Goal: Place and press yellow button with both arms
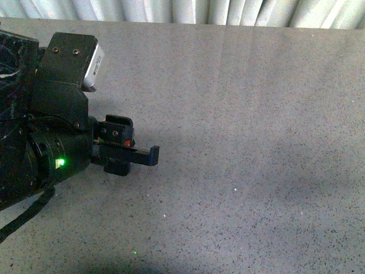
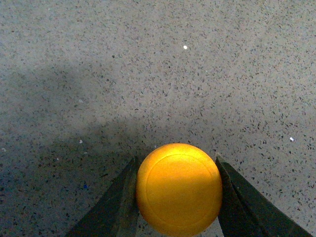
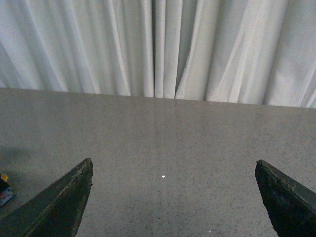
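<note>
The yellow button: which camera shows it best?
Left wrist view: the yellow button fills the foreground, gripped between black fingers. Front view: the left arm hides it. Right wrist view: only a yellow-blue sliver at the edge, perhaps it.

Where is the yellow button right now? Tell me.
In the left wrist view, the yellow button sits between the jaws of the left gripper, speckled grey table behind it.

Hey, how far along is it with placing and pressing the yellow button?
Done: the left fingers grip the yellow button. In hand: holding it over the grey table. Left: setting it down and pressing it; the right fingers are open, holding nothing.
</note>
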